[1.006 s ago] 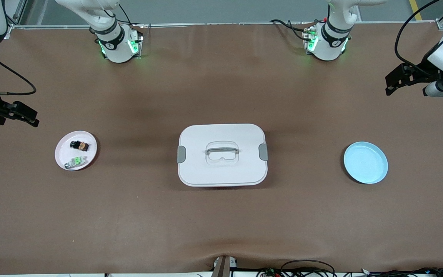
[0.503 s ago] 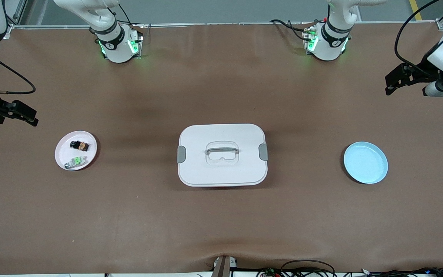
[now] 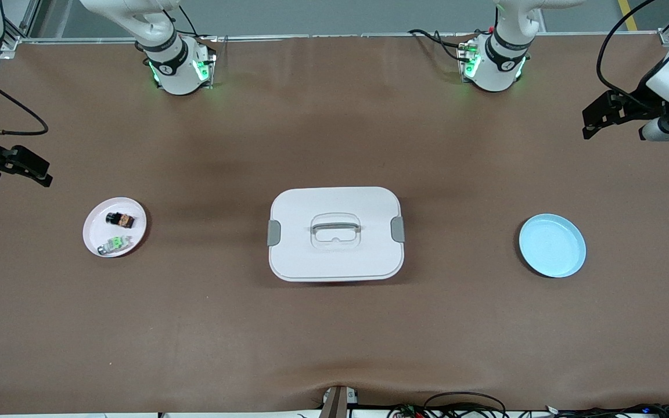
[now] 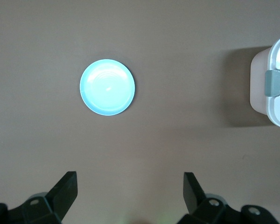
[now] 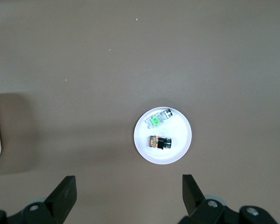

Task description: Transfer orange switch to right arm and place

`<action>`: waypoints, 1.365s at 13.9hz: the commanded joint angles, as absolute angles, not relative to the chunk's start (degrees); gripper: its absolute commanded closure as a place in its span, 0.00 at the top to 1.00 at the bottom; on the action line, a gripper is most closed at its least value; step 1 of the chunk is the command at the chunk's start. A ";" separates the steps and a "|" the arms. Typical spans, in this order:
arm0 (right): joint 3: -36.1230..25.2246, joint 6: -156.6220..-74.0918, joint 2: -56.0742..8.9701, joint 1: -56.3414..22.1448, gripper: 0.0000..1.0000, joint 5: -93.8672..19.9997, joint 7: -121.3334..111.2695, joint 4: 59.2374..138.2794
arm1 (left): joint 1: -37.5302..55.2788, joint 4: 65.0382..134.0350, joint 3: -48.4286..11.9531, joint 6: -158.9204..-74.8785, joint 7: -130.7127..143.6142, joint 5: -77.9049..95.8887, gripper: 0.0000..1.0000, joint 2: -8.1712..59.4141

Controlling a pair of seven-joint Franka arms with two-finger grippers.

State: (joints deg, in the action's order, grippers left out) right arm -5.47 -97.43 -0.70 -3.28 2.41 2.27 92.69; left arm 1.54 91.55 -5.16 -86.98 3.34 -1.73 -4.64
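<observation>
While both arms hang high at their ends of the table with nothing yet picked up, the orange switch (image 3: 120, 220) lies on the white plate (image 3: 95, 223) toward the right arm's end, at about 12 o'clock on the plate, with the green switch (image 3: 115, 243) just beside it at about 6 o'clock. Jaws stand wide apart and empty on the right gripper (image 5: 128, 192), which hovers close by the white plate, and on the left gripper (image 4: 129, 191), which hovers near the blue plate (image 3: 552, 245), the lidded white box (image 3: 335, 233) between them. Done well, the pick would likely mean dropping straight down on the black-and-orange block, fingers straddling it squarely and clear of its green neighbour and the plate's rim.
</observation>
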 commanded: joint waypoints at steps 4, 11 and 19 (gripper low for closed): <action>-5.80 -96.86 0.44 -4.39 1.00 1.23 2.55 91.41 | 1.14 91.32 -5.19 -85.61 2.11 -1.49 1.00 -5.98; -6.33 -94.31 -0.18 -3.43 1.00 1.41 -0.52 86.22 | 1.32 89.47 -5.19 -85.52 2.37 -1.49 1.00 -5.54; -6.33 -94.39 -0.44 -2.90 1.00 1.41 -2.81 86.13 | 1.32 89.47 -5.19 -84.73 2.46 -1.58 1.00 -5.45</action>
